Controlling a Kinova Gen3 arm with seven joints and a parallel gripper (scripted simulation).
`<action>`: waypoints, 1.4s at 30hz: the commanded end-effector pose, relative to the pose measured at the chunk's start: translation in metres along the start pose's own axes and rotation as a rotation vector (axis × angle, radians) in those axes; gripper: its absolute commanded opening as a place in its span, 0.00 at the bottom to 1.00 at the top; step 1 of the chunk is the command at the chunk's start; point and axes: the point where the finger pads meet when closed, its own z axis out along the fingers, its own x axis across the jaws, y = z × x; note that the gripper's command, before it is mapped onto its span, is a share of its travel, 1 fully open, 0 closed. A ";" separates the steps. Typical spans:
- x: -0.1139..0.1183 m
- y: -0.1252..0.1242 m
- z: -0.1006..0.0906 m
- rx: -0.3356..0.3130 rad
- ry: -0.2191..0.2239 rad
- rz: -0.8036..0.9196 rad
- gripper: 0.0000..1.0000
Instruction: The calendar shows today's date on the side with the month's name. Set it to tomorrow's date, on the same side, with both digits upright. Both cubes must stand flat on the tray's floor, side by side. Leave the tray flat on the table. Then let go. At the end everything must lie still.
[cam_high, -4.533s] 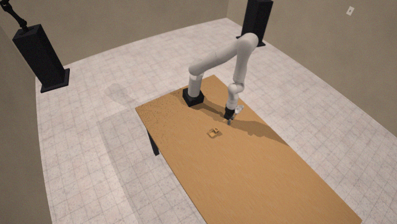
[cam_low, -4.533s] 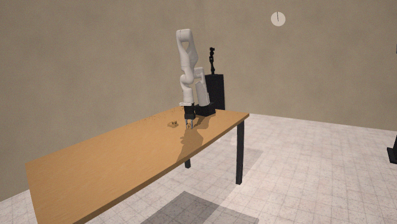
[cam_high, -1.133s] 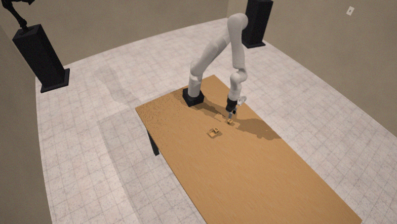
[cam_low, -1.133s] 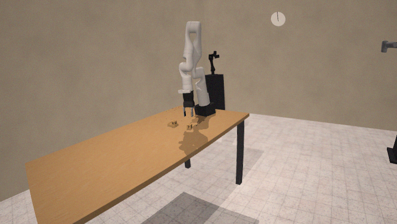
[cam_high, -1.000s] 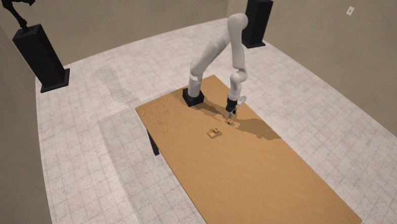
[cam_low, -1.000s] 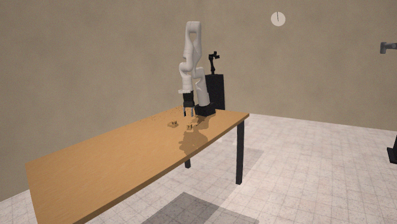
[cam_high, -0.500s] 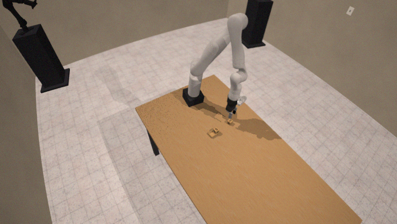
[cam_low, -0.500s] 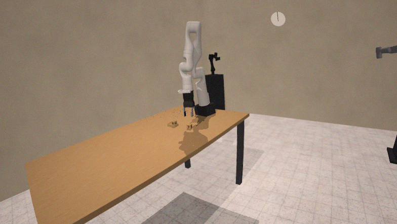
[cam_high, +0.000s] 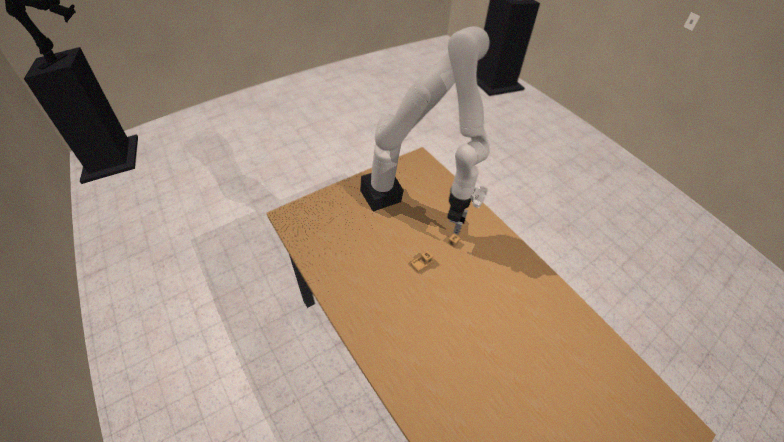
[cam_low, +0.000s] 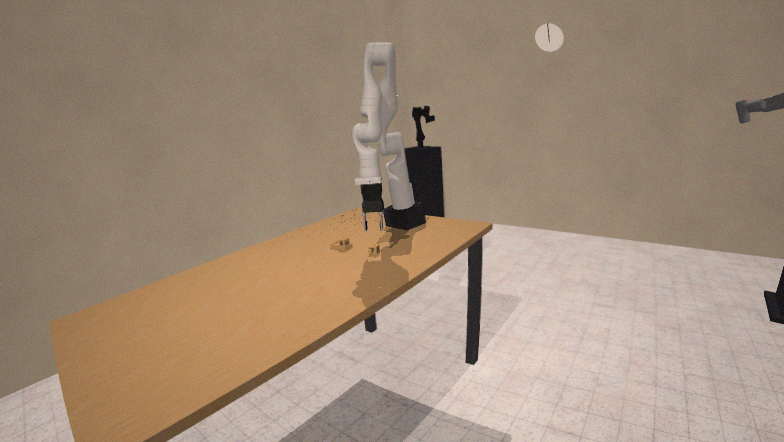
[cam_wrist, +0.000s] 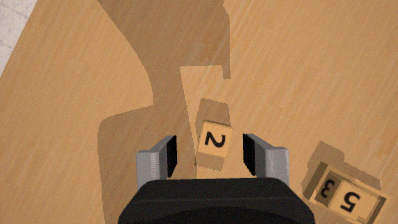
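My gripper (cam_high: 458, 228) (cam_low: 373, 227) (cam_wrist: 209, 148) is open and empty. It hangs above a loose wooden cube (cam_high: 454, 239) (cam_low: 373, 250) (cam_wrist: 215, 139) on the table. A dark 2, sideways in the wrist view, shows on the cube's top; a side bears what looks like a 7 in the exterior view. The small wooden tray (cam_high: 415, 267) (cam_low: 340, 249) (cam_wrist: 315, 181) stands on the table beside it. A second cube (cam_high: 427, 255) (cam_low: 344, 241) (cam_wrist: 351, 201) is in the tray, 5 on top and 3 on a shaded side. The month's name is not readable.
The wooden table (cam_high: 494, 329) (cam_low: 219, 307) (cam_wrist: 65, 125) bears the arm's black base (cam_high: 381, 192) (cam_low: 405, 215) behind the cubes. The tray lies to the right of the gripper in the wrist view. A table edge shows at that view's upper left.
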 end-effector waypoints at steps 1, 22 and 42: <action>0.001 0.000 -0.001 -0.005 -0.005 -0.104 1.00; 0.001 0.002 -0.002 -0.002 -0.006 -0.937 1.00; 0.005 0.004 -0.003 0.006 0.006 -1.322 1.00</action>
